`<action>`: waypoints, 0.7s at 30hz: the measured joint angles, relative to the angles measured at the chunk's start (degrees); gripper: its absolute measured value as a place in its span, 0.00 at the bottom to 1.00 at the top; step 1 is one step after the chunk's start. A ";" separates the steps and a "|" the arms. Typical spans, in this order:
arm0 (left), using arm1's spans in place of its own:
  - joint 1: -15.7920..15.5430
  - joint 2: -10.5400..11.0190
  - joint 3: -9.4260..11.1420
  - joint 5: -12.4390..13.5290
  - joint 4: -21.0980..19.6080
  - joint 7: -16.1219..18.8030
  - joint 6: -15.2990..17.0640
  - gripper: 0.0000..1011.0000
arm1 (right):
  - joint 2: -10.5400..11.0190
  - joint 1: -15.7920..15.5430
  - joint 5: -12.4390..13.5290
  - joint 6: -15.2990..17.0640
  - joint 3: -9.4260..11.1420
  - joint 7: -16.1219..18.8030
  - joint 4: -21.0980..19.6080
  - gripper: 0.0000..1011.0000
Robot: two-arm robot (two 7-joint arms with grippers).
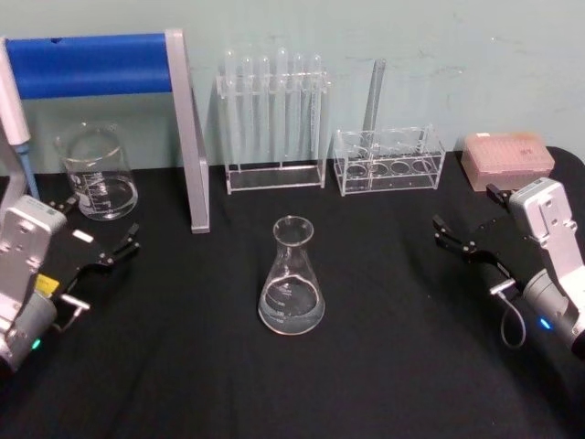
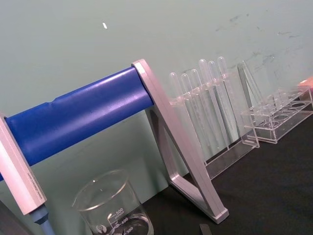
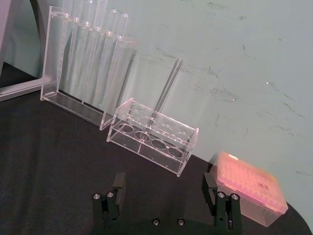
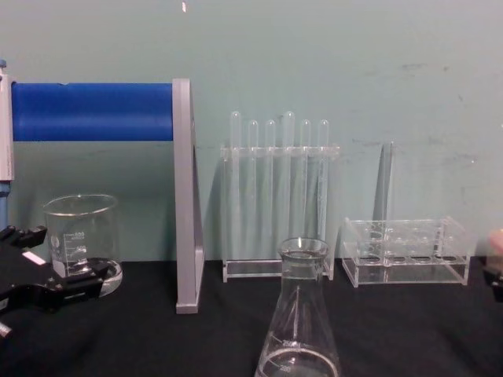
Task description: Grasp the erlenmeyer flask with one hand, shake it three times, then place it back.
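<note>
The erlenmeyer flask (image 1: 292, 279) stands upright at the middle of the black table, clear glass with a little liquid in its wide base. The chest view has it close in front (image 4: 299, 322). My left gripper (image 1: 96, 227) hovers at the left, well apart from the flask and just in front of a beaker, its black fingers open and empty; it also appears at the chest view's left edge (image 4: 51, 263). My right gripper (image 1: 468, 212) is at the right, also apart from the flask. Its fingers are spread open around nothing in the right wrist view (image 3: 164, 183).
A glass beaker (image 1: 96, 174) stands back left beside a stand with a blue bar (image 1: 187, 128). Behind the flask are a tall test tube rack (image 1: 274, 119) and a low acrylic rack (image 1: 388, 160) holding a glass rod. A pink tip box (image 1: 507, 157) sits back right.
</note>
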 joint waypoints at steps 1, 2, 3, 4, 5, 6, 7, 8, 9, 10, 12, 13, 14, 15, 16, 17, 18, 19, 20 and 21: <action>0.00 0.00 0.00 0.00 0.00 0.00 0.00 0.99 | 0.00 0.00 0.00 0.00 0.00 0.00 0.00 0.99; 0.00 0.00 0.00 0.00 0.00 0.00 0.00 0.99 | 0.00 0.00 0.00 0.00 0.00 0.00 0.00 0.99; 0.00 0.00 0.00 0.00 0.00 0.00 0.00 0.99 | 0.00 0.00 0.00 0.00 0.00 0.00 0.00 0.99; 0.00 0.00 0.00 0.00 0.00 0.00 0.00 0.99 | 0.00 0.00 0.00 0.00 0.00 0.00 0.00 0.99; 0.00 0.00 0.00 0.00 0.00 0.00 0.00 0.99 | 0.00 0.00 0.00 0.00 0.00 0.00 0.00 0.99; 0.00 0.00 0.00 0.00 0.00 0.00 0.00 0.99 | 0.00 0.00 0.00 0.00 0.00 0.00 0.00 0.99; 0.00 0.00 0.00 0.00 0.00 0.00 0.00 0.99 | 0.00 0.00 0.00 0.00 0.00 0.00 0.00 0.99; 0.00 0.00 0.00 0.00 0.00 0.00 0.00 0.99 | 0.00 0.00 0.00 0.00 0.00 0.00 0.00 0.99; 0.00 0.00 0.00 0.00 0.00 0.00 0.00 0.99 | 0.00 0.00 0.00 0.00 0.00 0.00 0.00 0.99; 0.00 0.00 0.00 0.00 0.00 0.00 0.00 0.99 | 0.00 0.00 0.00 0.00 0.00 0.00 0.00 0.99; 0.00 0.00 0.00 0.00 0.00 0.00 0.00 0.99 | 0.00 0.00 0.00 0.00 0.00 0.00 0.00 0.99; 0.00 0.00 0.00 0.00 0.00 0.00 0.00 0.99 | 0.00 0.00 0.00 0.00 0.00 0.00 0.00 0.99; 0.00 0.00 0.00 0.00 0.00 0.00 0.00 0.99 | 0.00 0.00 0.00 0.00 0.00 0.00 0.00 0.99; 0.00 0.00 0.00 0.00 0.00 0.00 0.00 0.99 | 0.00 0.00 0.00 0.00 0.00 0.00 0.00 0.99; 0.00 0.00 0.00 0.00 0.00 0.00 0.00 0.99 | 0.00 0.00 0.00 0.00 0.00 0.00 0.00 0.99; 0.00 0.00 0.00 0.00 0.00 0.00 0.00 0.99 | 0.00 0.00 0.00 0.00 0.00 0.00 0.00 0.99; 0.00 0.00 0.00 0.00 0.00 0.00 0.00 0.99 | 0.00 0.00 0.00 0.00 0.00 0.00 0.00 0.99; 0.00 0.00 0.00 0.00 0.00 0.00 0.00 0.99 | 0.00 0.00 0.00 0.00 0.00 0.00 0.00 0.99; 0.00 0.00 0.00 0.00 0.00 0.00 0.00 0.99 | 0.00 0.00 0.00 0.00 0.00 0.00 0.00 0.99; 0.00 0.00 0.00 0.00 0.00 0.00 0.00 0.99 | 0.00 0.00 0.00 0.00 0.00 0.00 0.00 0.99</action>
